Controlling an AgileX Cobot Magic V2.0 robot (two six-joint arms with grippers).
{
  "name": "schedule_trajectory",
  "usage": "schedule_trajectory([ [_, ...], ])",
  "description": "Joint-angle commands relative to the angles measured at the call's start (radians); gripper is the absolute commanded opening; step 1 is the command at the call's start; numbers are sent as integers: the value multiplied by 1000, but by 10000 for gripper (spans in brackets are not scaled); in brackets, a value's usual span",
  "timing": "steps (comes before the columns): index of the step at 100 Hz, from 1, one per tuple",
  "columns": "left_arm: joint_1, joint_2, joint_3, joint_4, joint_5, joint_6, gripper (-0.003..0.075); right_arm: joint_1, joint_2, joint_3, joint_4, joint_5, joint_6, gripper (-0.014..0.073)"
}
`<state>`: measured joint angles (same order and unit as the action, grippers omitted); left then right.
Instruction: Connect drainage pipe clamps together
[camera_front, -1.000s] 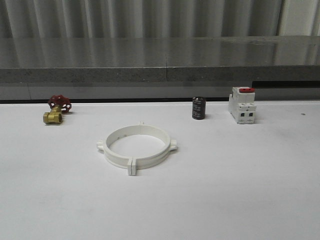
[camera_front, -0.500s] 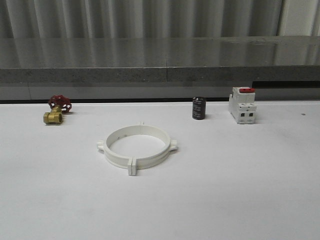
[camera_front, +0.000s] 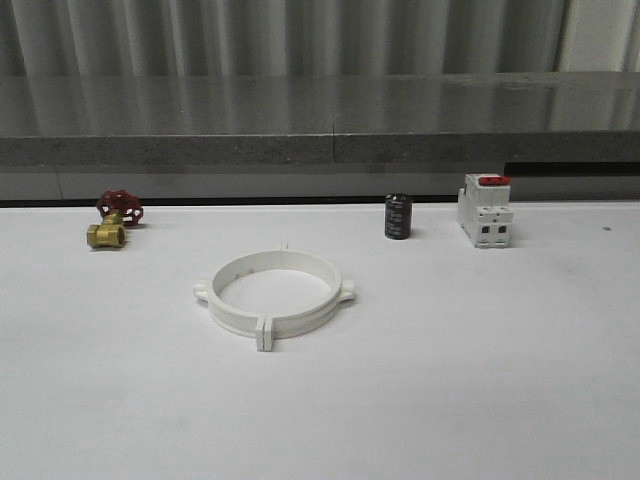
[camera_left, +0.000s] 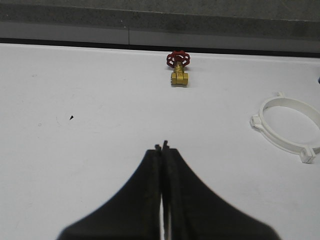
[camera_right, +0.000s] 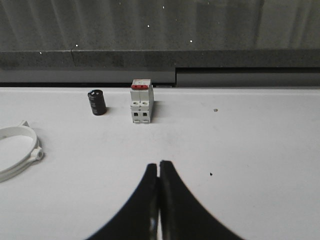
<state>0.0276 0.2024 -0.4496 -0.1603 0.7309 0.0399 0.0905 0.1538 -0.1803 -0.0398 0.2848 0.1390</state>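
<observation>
A white table (camera_front: 480, 380) stands before a grey ledge and a wall of pale vertical folds. In the front view the drainage pipe clamps (camera_front: 272, 292) lie flat near the middle of the table, the two halves joined into one closed ring. Far left at the back is a brass valve (camera_front: 112, 220) with a red handwheel; to the right at the back stand a small black cylinder (camera_front: 398, 216) and, beside it, a white breaker (camera_front: 484, 210) with a red switch.

In the left wrist view the left gripper (camera_left: 162, 148) is above bare table, its jaws pressed together and holding nothing. The ring is well apart from it.

In the right wrist view the right gripper (camera_right: 159, 165) has also its jaws together, empty, with the breaker beyond it.
</observation>
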Motion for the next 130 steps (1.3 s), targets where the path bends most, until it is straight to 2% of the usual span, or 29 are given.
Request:
schedule_trajectory([
  [1, 1, 10, -26, -15, -72, -1, -20, -1, -41, 21, 4, -161, -15, -69],
  [36, 1, 10, -26, -15, -72, -1, -20, -60, -174, 142, 9, -239, -15, -69],
  [53, 1, 10, -26, -15, -72, -1, -20, -65, -184, 194, 9, -346, -15, -69],
  [130, 1, 10, -26, -15, -72, -1, -20, -72, -184, 193, 9, -349, -15, -69],
])
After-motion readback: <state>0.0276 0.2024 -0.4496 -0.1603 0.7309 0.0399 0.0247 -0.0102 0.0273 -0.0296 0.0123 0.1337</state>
